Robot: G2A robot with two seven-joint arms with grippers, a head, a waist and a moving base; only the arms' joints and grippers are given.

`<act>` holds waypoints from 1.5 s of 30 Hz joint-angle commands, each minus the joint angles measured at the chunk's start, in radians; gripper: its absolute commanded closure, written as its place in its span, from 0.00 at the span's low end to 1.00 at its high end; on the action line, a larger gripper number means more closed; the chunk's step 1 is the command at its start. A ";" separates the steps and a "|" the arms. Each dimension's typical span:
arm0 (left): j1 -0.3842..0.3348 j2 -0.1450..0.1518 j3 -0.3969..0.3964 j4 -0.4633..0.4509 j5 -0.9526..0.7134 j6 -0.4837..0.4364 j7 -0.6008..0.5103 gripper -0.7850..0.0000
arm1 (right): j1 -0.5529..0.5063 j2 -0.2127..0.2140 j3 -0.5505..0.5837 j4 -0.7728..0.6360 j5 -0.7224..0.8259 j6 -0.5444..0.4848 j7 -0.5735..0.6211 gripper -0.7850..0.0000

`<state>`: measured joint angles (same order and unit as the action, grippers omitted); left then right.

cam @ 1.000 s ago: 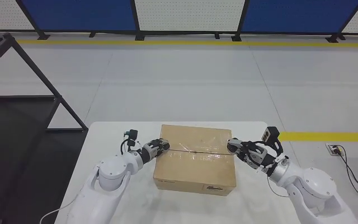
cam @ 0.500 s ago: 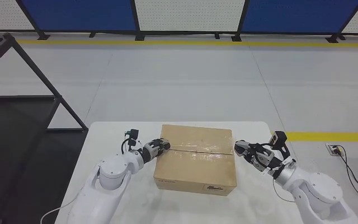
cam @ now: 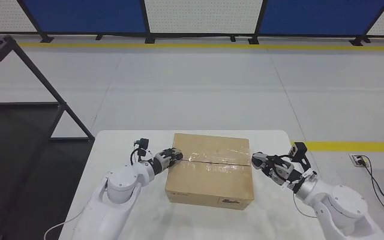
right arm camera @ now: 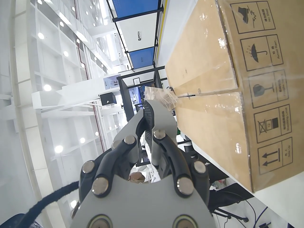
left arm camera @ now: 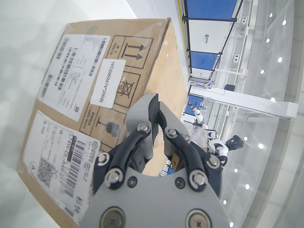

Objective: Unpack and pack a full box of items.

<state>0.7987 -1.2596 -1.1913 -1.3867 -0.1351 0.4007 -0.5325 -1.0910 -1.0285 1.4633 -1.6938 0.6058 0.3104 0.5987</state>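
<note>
A brown cardboard box (cam: 210, 171) stands closed in the middle of the white table (cam: 270, 210), with clear tape along its top seam. My left gripper (cam: 176, 155) is shut, its tips (left arm camera: 155, 100) against the top edge of the labelled end of the box (left arm camera: 106, 72). I cannot tell whether it holds anything. My right gripper (cam: 257, 159) is just off the other end of the box (right arm camera: 213, 72). It is shut (right arm camera: 148, 105), with nothing in it.
The box sits close to the table's far edge. Bare table lies to its left (cam: 114, 150) and right. A black frame (cam: 60, 108) stands on the floor beyond the table's far left corner.
My right gripper has drawn back from the box's end toward the right. The left gripper and the box have stayed put.
</note>
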 commanded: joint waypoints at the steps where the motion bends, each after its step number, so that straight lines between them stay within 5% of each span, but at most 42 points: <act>1: 0.000 0.000 0.000 0.000 0.001 0.000 -0.001 1.00 | -0.002 0.000 0.001 0.002 0.000 0.003 -0.005 1.00; 34: -0.006 0.000 0.004 0.002 0.000 0.002 -0.004 1.00 | 0.011 0.005 -0.007 0.062 -0.086 0.029 0.004 1.00; 35: -0.006 0.000 0.004 0.002 0.000 0.002 -0.003 1.00 | 0.013 0.006 -0.009 0.062 -0.096 0.018 0.009 0.92; 36: -0.006 0.000 0.004 0.002 0.000 0.002 -0.003 1.00 | 0.017 0.006 -0.009 0.072 -0.104 0.010 0.012 0.67; 37: -0.006 0.000 0.004 0.001 -0.001 0.001 -0.004 1.00 | 0.025 0.006 -0.011 0.085 -0.106 0.007 0.014 0.56; 44: 0.002 0.001 0.001 -0.003 0.000 0.000 -0.003 1.00 | 0.126 0.002 -0.063 0.232 -0.143 -0.050 0.097 0.51; 45: 0.003 0.001 0.000 -0.004 -0.001 0.000 -0.002 1.00 | 0.144 0.000 -0.073 0.259 -0.135 -0.065 0.121 0.20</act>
<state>0.8002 -1.2590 -1.1903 -1.3895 -0.1346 0.4006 -0.5352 -0.9654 -1.0268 1.3990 -1.4631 0.4625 0.2570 0.6985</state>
